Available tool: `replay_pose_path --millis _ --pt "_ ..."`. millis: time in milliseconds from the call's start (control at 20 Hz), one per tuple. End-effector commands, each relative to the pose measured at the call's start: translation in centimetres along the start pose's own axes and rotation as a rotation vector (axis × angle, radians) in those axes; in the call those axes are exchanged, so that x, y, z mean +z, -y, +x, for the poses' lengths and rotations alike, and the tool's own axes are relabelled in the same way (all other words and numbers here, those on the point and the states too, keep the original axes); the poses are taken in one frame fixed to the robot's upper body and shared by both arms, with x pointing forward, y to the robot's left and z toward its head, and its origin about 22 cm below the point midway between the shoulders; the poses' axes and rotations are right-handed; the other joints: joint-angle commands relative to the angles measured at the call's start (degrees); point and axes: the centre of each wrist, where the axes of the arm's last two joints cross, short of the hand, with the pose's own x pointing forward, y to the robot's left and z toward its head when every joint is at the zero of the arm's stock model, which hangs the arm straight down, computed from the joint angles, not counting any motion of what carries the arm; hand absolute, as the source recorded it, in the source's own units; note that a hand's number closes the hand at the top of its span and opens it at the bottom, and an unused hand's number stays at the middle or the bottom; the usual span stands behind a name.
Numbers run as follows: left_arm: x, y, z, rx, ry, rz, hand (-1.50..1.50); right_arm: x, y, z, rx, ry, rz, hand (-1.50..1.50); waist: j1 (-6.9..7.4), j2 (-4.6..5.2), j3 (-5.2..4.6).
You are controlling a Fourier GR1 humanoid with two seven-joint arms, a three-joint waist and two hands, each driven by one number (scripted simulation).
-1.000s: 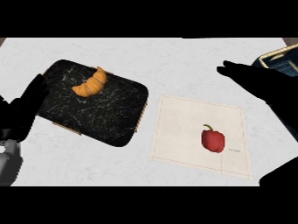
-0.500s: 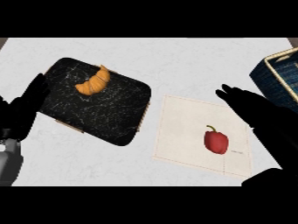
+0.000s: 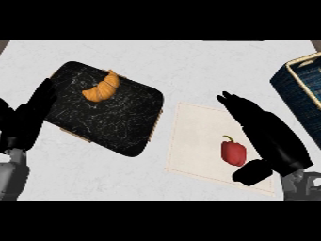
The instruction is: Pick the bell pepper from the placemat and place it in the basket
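Where the cream placemat (image 3: 204,141) lies toward the counter's (image 3: 190,61) near right part, the red bell pepper (image 3: 233,151) rests on its right half, stem up, untouched. The right hand (image 3: 267,136) hovers just beside the pepper's right, fingers straight and spread forward, thumb (image 3: 252,172) below the pepper, holding nothing. The blue woven basket (image 3: 308,101) sits at the counter's right edge. A croissant (image 3: 102,87) lies on a black marbled board (image 3: 110,110) toward the left. The left hand (image 3: 20,120) rests wide at the left edge, fingers up.
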Motion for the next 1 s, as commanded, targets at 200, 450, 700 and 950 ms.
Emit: replay_pose_path --millis 200,450,700,950 --pt "-1.4 0.2 -1.1 -0.002 -0.017 -0.002 0.0 -1.0 -4.1 -1.4 0.059 -0.066 0.093 -1.5 -0.43 -0.03 -0.04" --pt "-0.5 -1.6 0.8 -0.009 -0.008 -0.002 0.0 -1.1 -2.0 -2.1 0.093 -0.085 0.111 -1.5 -0.26 -0.11 -0.03" --pt "-1.8 -1.4 1.5 -0.001 0.009 -0.005 0.0 -1.4 -2.9 -3.1 0.064 -0.063 0.092 -1.5 -0.38 -0.06 -0.03" --pt "1.7 2.2 0.5 0.014 0.009 0.008 0.0 0.0 -3.2 -4.6 0.02 -0.015 0.14 -1.5 -0.2 -0.16 -0.02"
